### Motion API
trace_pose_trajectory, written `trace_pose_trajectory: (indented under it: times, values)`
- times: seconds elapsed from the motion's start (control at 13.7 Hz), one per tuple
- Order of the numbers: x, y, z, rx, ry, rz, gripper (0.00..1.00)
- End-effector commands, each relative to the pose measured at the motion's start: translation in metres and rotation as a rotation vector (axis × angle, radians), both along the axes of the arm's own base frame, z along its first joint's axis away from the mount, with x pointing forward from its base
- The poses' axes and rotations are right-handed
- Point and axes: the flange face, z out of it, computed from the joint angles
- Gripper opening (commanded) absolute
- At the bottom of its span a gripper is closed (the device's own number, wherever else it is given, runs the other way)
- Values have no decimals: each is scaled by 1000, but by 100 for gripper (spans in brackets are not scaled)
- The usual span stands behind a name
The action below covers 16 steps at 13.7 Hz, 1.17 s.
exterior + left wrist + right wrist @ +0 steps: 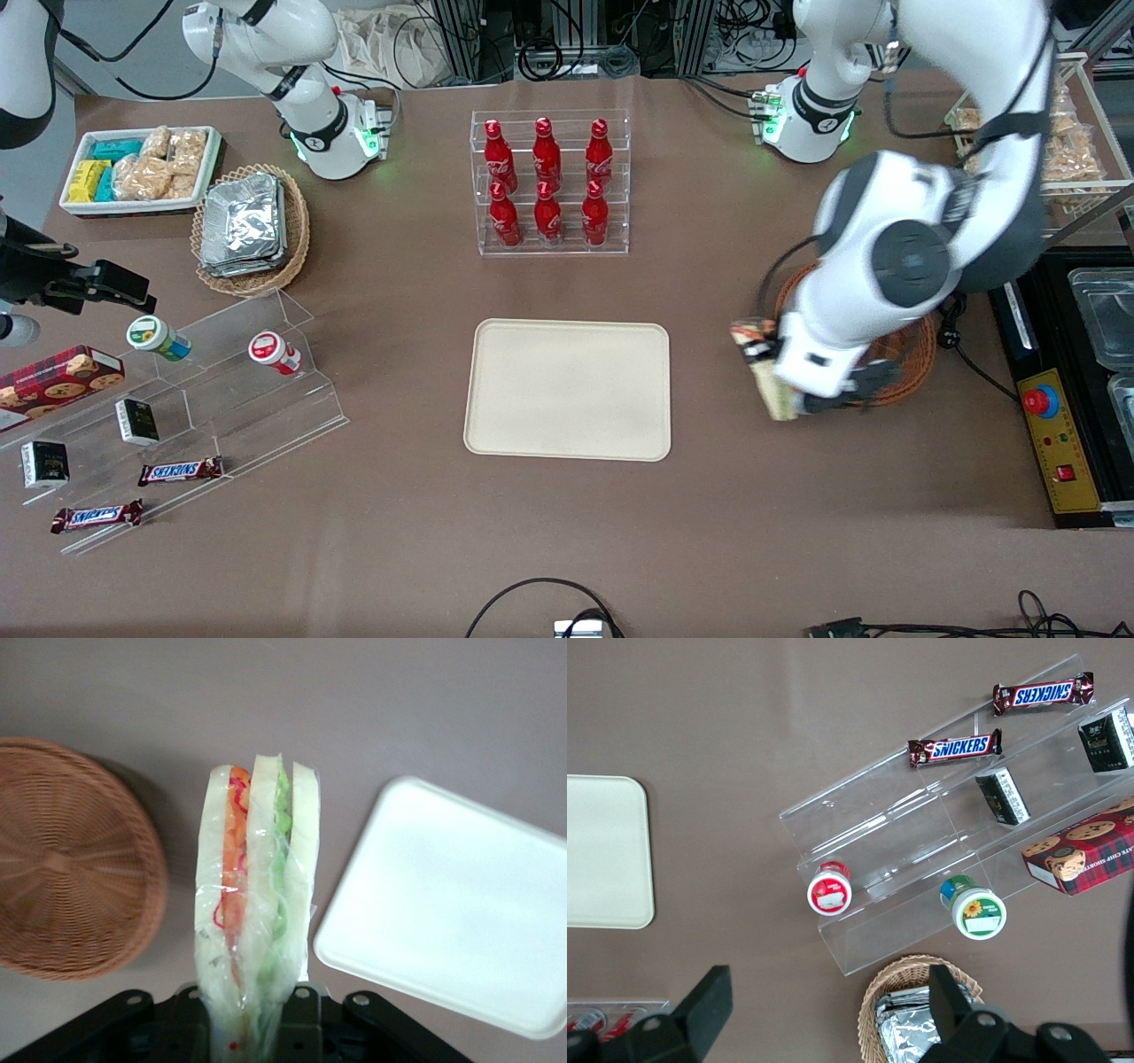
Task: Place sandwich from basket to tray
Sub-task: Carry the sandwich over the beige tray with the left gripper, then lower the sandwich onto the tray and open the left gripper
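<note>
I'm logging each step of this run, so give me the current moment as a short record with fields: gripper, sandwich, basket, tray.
gripper: the gripper is above the table between basket and tray, shut on the sandwich
sandwich: the sandwich is lifted clear of the basket, held by its lower end between the fingers
basket: the basket holds nothing visible in the wrist view
tray: the tray is bare, with no sandwich on it yet

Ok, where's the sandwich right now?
The clear-wrapped triangular wedge sandwich is out of the round reddish-brown wicker basket, clamped in the left end effector above bare table between that basket and the cream-beige rectangular tray.
</note>
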Motion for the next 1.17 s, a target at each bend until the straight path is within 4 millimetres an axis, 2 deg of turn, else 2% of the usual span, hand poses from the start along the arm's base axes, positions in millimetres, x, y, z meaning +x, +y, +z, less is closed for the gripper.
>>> trace_pose_trajectory:
  times: [0.0, 0.15, 0.37, 0.44, 0.66, 1.1]
  values:
    - [12, -46, -42, -33, 45, -113, 0]
    - [11, -69, -68, -87, 35, -247, 0]
    - [14, -76, -107, -111, 46, -347, 0]
    - [10, -90, -119, -126, 42, -388, 0]
    - [5, -111, -165, -135, 30, -413, 0]
    - [-9, -127, -201, -129, 48, -422, 2]
